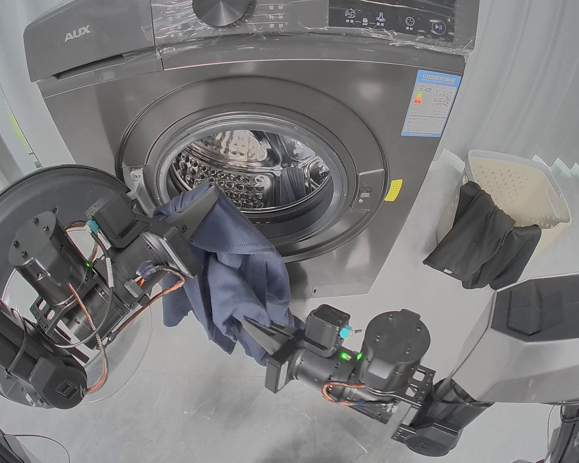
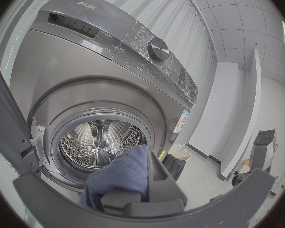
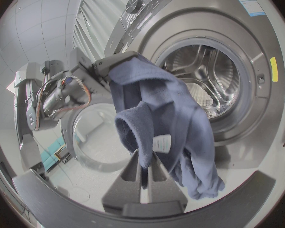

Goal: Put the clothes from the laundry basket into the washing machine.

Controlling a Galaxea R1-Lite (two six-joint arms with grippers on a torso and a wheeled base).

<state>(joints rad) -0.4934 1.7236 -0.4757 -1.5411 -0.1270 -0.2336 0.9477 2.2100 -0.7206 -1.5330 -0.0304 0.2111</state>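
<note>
Grippers first: the left gripper (image 1: 198,212) is clamped on the top edge of the blue garment (image 1: 244,271), centre-left in the head view, right at the lower-left rim of the drum opening (image 1: 254,168). The right gripper (image 1: 256,329) pinches a lower fold, bottom-centre. Most of the cloth hangs outside, below the opening. My worry is that if either one lets go too soon, it slumps over the door seal or onto the floor. A black garment (image 1: 489,245) drapes over the rim of the laundry basket (image 1: 527,188), right side.

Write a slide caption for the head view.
Left gripper and right gripper hold blue garment at open washer; black clothes drape basket.
</note>
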